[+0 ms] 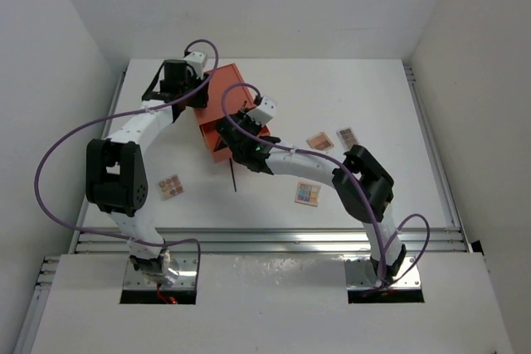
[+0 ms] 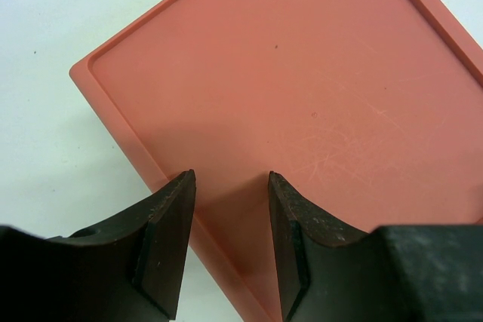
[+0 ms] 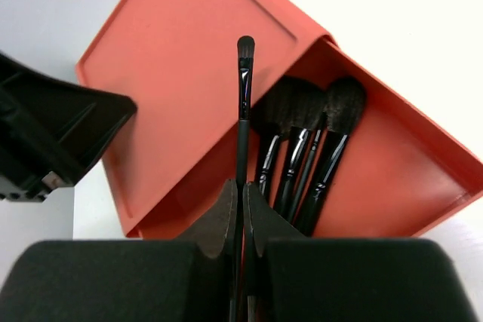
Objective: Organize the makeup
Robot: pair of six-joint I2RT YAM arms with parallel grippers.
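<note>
Black brush [image 3: 244,96] pinched in right gripper [image 3: 241,213], tip ahead over orange box [image 3: 189,58]; drawer [image 3: 407,179] just right, holding other brushes [image 3: 306,148]. Spread left gripper [image 2: 230,209] straddles box edge. Step: stowing brush. Next likely: shift right, lower, release.

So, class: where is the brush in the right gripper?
Right wrist view, centre: the brush stands pinched in the right gripper, tip over the orange box, just left of the brushes in its open drawer.
</note>
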